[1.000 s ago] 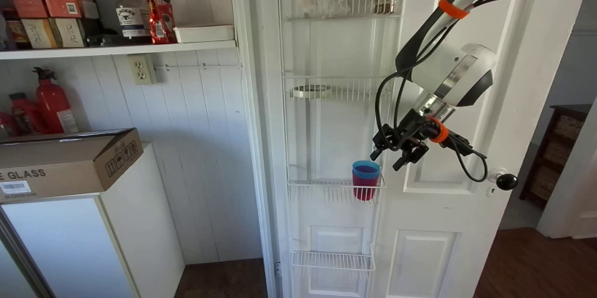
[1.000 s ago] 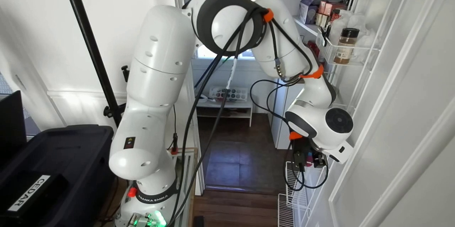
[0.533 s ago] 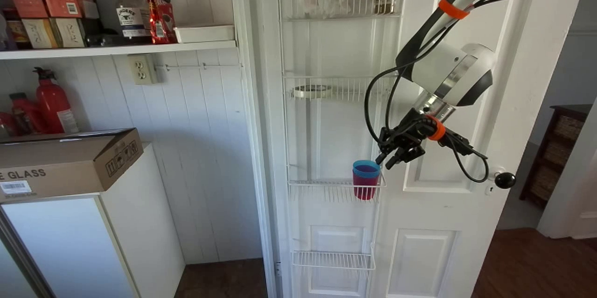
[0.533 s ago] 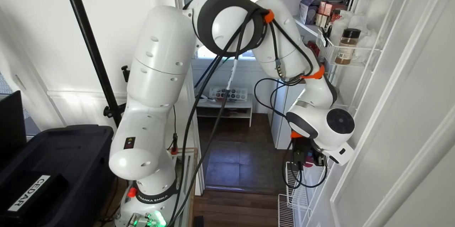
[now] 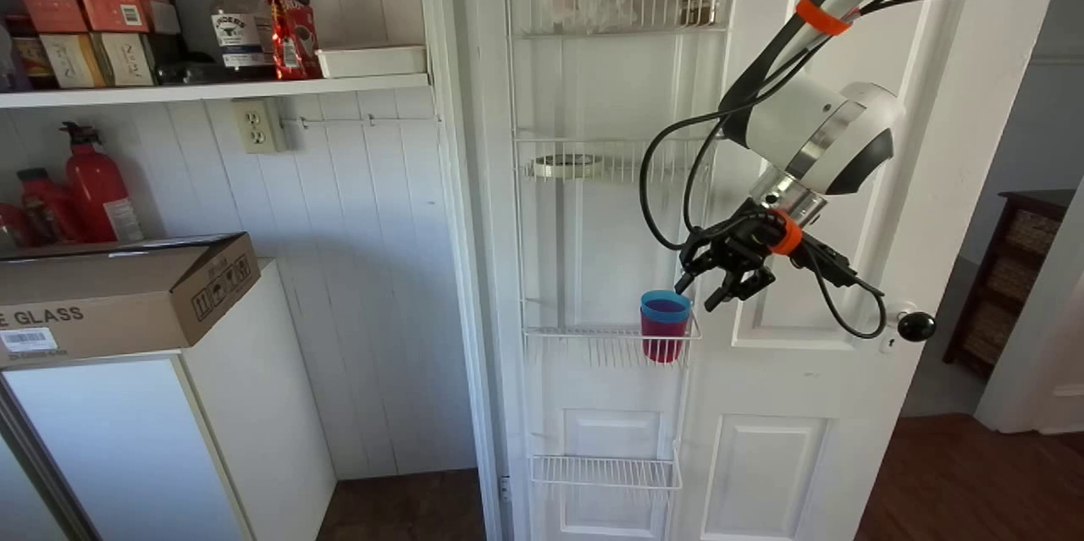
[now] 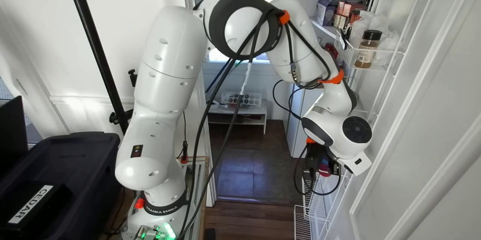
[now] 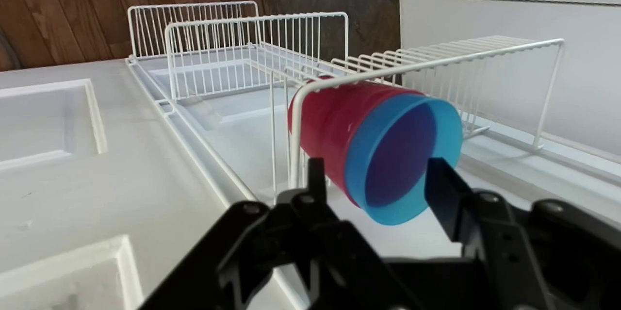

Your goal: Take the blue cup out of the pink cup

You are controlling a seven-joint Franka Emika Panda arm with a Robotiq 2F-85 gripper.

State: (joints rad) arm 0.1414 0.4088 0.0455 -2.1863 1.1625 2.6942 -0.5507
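The blue cup (image 5: 665, 298) sits nested in the pink cup (image 5: 664, 329), with only its rim band and inside showing. Both stand upright at the end of a wire door shelf. In the wrist view the blue cup (image 7: 360, 159) has its mouth towards me, and the pink cup (image 7: 327, 123) is around it. My gripper (image 5: 694, 296) is open and empty, just above and beside the rim. In the wrist view the fingers of the gripper (image 7: 376, 162) appear either side of the rim's near part, apart from it. In an exterior view the gripper (image 6: 322, 166) partly hides the cups.
The wire shelf (image 5: 584, 331) has a raised front rail; its wire (image 7: 427, 65) runs close past the cups. More wire shelves hang above and below on the white door (image 5: 779, 389). A black door knob (image 5: 917, 327) is right of the gripper. Loose cables (image 5: 648, 185) hang by the wrist.
My gripper has turned at the wrist, and its fingers stand slightly lower and nearer the cups. The cable loop has swung left in an exterior view. The cups have not moved.
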